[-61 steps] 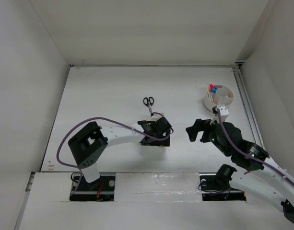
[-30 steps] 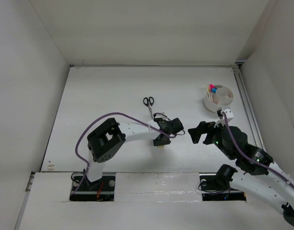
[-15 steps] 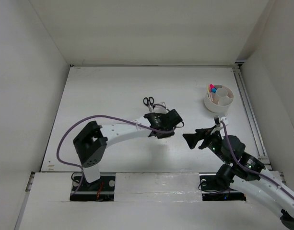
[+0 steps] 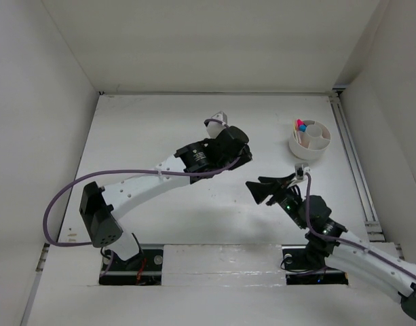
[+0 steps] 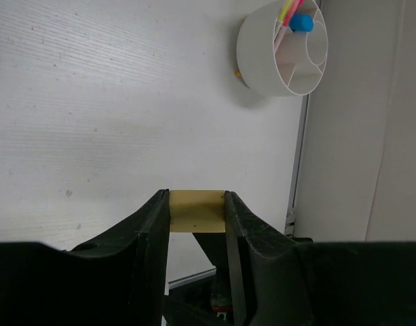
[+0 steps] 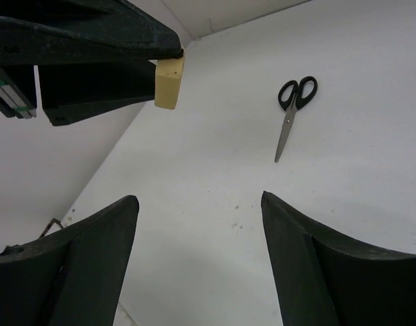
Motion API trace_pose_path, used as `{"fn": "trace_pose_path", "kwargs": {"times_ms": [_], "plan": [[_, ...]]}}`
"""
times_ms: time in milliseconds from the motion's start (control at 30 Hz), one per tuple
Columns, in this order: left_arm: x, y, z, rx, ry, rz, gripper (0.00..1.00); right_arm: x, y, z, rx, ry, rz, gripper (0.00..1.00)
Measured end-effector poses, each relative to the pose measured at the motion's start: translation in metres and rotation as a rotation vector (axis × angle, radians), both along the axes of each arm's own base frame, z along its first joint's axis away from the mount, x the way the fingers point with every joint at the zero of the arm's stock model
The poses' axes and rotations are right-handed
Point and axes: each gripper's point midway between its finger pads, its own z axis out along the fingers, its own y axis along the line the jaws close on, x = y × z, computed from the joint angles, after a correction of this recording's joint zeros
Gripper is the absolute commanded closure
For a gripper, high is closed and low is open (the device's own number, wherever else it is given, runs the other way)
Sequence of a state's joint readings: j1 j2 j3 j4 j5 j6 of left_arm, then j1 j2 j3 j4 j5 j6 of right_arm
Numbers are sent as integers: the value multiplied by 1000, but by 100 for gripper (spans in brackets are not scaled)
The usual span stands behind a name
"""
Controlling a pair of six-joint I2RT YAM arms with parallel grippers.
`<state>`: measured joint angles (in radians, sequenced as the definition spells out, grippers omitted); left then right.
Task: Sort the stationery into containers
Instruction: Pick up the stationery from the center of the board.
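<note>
My left gripper [image 5: 197, 202] is shut on a tan eraser [image 5: 197, 212] and holds it above the table, left of the round white container [image 5: 258, 54]. The container [image 4: 300, 151] stands at the back right; pink and yellow pencils and a blue-capped highlighter [image 5: 303, 22] stick out of its compartments. Black-handled scissors [image 6: 293, 107] lie flat on the table; in the top view the left arm hides them. My right gripper [image 6: 197, 198] is open and empty, high over the table near the middle [image 4: 259, 187], facing the held eraser [image 6: 168, 82].
White walls close in the table on the left, back and right. A metal rail [image 4: 350, 153] runs along the right edge beside the container. The left arm [image 4: 146, 180] stretches diagonally across the middle of the table.
The left arm has lifted and swung back and to the right with the eraser. The right arm has pulled away from the container toward the near middle, its jaws narrowing a little.
</note>
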<state>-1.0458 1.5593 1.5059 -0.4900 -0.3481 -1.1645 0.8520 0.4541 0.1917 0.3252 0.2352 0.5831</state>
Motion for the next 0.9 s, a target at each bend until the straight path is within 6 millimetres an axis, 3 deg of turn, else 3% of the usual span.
{"fn": "trace_pose_path", "kwargs": {"times_ms": [267, 400, 633, 900], "plan": [[-4, -3, 0, -11, 14, -21, 100, 20, 22, 7, 45, -43, -4, 28], [-4, -5, 1, -16, 15, -27, 100, 27, 25, 25, 86, -84, -22, 31], [-4, -5, 1, -16, 13, -30, 100, 39, 9, 62, 162, -164, -81, 35], [-1, -9, 4, -44, 8, -42, 100, 45, 5, 61, 154, -166, -97, 43]]}}
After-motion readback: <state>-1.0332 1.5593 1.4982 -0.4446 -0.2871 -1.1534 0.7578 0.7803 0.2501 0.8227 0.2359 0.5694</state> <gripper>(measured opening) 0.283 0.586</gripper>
